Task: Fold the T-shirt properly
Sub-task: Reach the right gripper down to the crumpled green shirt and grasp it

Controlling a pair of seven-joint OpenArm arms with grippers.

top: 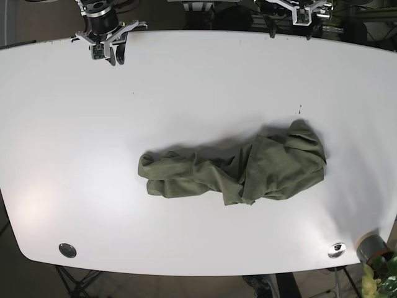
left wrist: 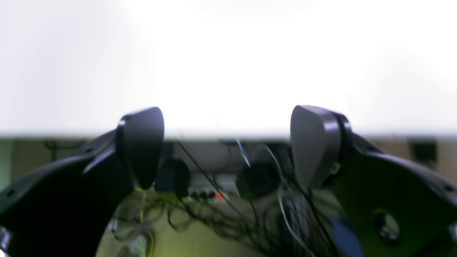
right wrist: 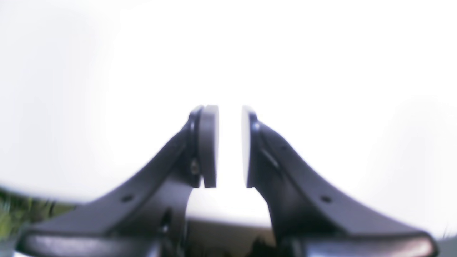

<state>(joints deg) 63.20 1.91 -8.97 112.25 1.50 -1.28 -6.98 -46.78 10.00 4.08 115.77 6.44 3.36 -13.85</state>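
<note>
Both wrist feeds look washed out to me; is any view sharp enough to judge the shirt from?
Left wrist view: the table is blown out white and the cables below its edge are blurred; the left gripper stands wide open. Right wrist view: overexposed and soft, with only the right gripper readable, its pads narrowly apart. Base view: sharp and evenly lit, with the crumpled T-shirt clear and casting a soft shadow.
</note>
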